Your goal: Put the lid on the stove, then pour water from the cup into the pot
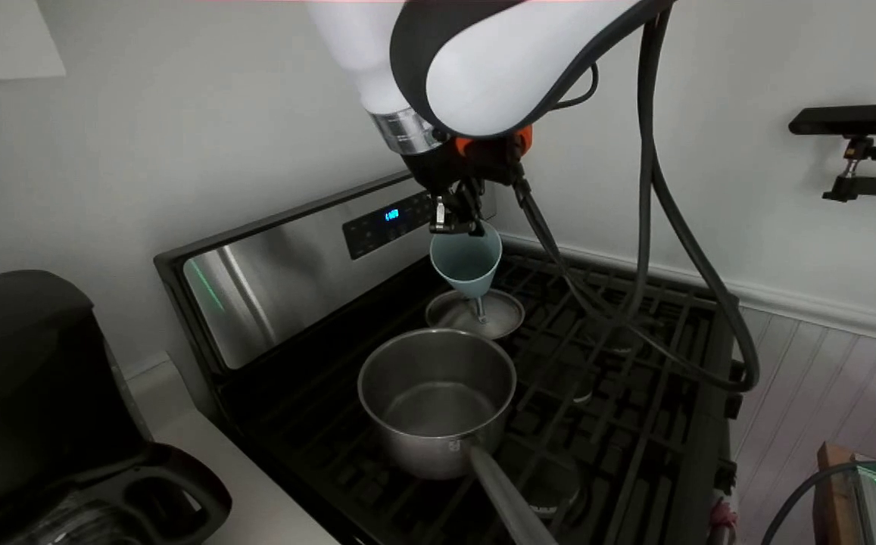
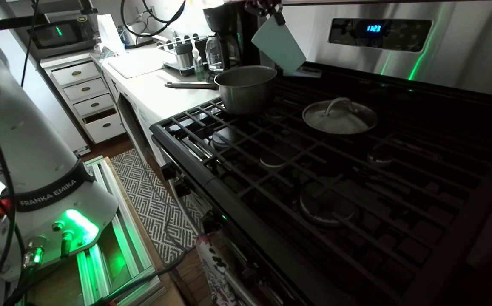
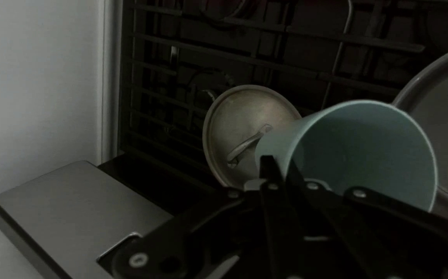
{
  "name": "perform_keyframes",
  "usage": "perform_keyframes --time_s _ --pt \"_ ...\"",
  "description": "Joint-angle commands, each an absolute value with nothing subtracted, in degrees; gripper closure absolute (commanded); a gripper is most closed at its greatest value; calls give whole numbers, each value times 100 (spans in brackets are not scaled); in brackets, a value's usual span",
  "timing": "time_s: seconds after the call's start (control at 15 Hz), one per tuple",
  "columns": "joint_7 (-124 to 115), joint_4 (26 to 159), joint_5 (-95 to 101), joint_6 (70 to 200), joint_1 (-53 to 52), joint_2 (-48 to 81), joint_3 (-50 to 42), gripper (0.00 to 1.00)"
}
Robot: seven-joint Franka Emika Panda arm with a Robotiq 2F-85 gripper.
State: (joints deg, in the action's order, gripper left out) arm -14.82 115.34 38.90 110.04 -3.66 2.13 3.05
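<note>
Wrist view: cup [image 3: 357, 151] in tool [image 3: 280, 166]

"What's lower left of the gripper [image 1: 462, 225] in an exterior view?"
"A black coffee maker [image 1: 36, 386]."
"And well left?"
"In an exterior view, a microwave [image 2: 61, 40]; lower left there, a patterned rug [image 2: 150, 202]."

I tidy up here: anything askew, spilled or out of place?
In an exterior view, the bottom drawer stands ajar, a dark gap above its front. The cup is tilted, but that likely suits pouring. No spill shows.
</note>
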Motion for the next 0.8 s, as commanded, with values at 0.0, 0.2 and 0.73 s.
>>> perform_keyframes --time_s 0.0,0.2,0.73 --pt "-2173 11564 4489 10887 -526 243 417 99" --pt "-2576 11601 4886 10876 -627 276 498 99" --pt "-3415 11666 5591 10777 -818 428 636 99"
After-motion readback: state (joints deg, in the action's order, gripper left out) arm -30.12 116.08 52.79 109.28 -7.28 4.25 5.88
